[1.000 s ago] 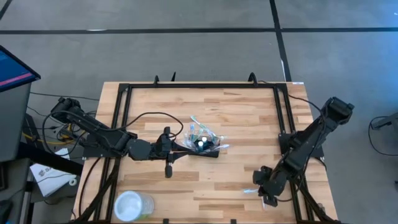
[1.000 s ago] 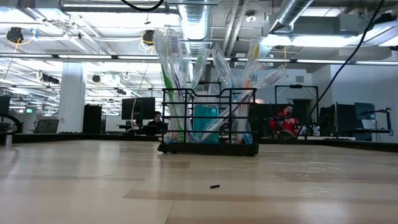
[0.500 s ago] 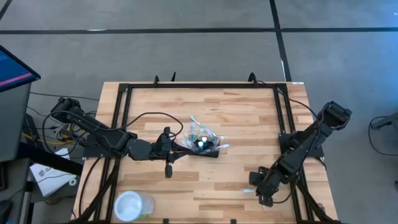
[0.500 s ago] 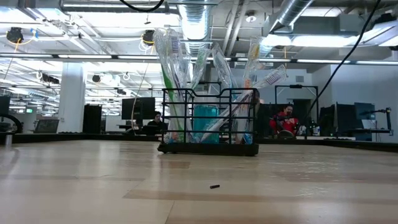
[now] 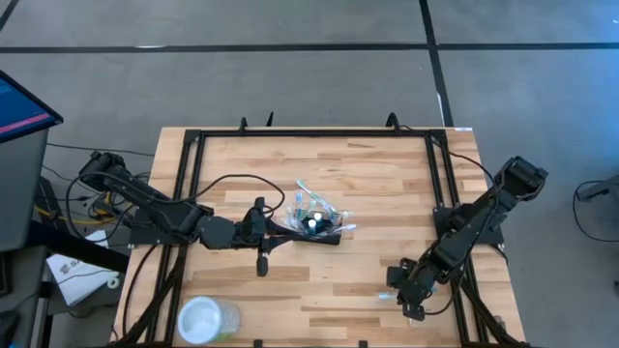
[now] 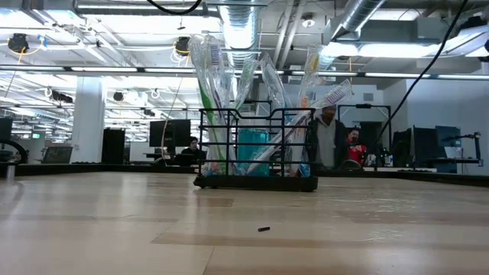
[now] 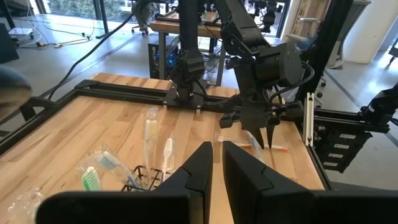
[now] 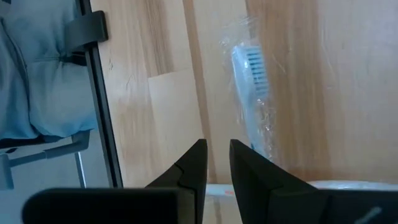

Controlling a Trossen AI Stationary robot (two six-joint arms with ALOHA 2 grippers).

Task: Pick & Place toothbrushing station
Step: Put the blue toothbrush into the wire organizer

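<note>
You have one black wire caddy point(image 5: 314, 228) standing upright near the middle of the worktop point(image 5: 368, 184), with several wrapped toothbrushes point(image 6: 218, 84) poking out of its top; their exact number is hard to tell through the overlapping wrappers. Two more wrapped toothbrushes lie flat on the worktop near your right arm, and one clear round cup point(image 5: 206, 319) sits at the front left corner, well apart from the caddy. A small dark speck point(image 6: 263, 228) lies on the wood in front of the caddy in the low view.

Your left arm stretches high across the worktop from its left side, its pincer point(image 5: 280, 232) higher than the caddy. Its fingers point(image 7: 200, 167) stand nearly together with only a slim gap, and they do not grip the caddy's wire.

Your right arm reaches from the right side to the front right part of the worktop, with its pincer point(image 5: 404, 295) pointing down just beside the loose toothbrushes. Its fingers point(image 8: 193, 163) show a narrow gap and hold nothing.

Beyond the worktop, a person point(image 6: 327, 137) stands in the room.
</note>
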